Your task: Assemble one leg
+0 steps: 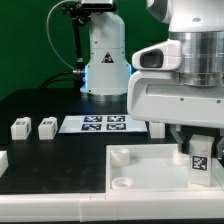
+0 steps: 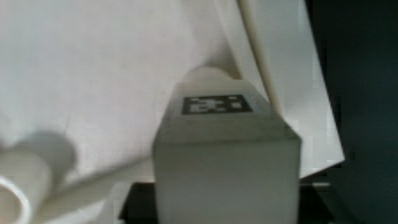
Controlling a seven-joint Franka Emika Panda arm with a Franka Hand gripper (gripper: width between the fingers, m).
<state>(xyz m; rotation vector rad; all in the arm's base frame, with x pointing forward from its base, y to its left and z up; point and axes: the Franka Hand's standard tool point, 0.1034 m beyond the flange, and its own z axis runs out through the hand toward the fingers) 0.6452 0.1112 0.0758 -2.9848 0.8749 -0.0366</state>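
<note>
My gripper (image 1: pixel 198 148) is shut on a white leg (image 1: pixel 199 160) with a black-and-white marker on its face. It holds the leg upright over the right side of the large white tray-like part (image 1: pixel 150 170). In the wrist view the leg (image 2: pixel 222 140) fills the middle between my dark fingers (image 2: pixel 150 200), above the tray's flat surface (image 2: pixel 89 80) near its edge. A round socket (image 2: pixel 25 178) shows at the corner of that view. Two more legs (image 1: pixel 19 128) (image 1: pixel 46 126) stand on the black table at the exterior view's left.
The marker board (image 1: pixel 105 123) lies flat behind the tray. The arm's white base (image 1: pixel 104 60) stands at the back. Round corner sockets (image 1: pixel 120 155) rise from the tray's left side. Another white piece (image 1: pixel 3 160) shows at the far left edge.
</note>
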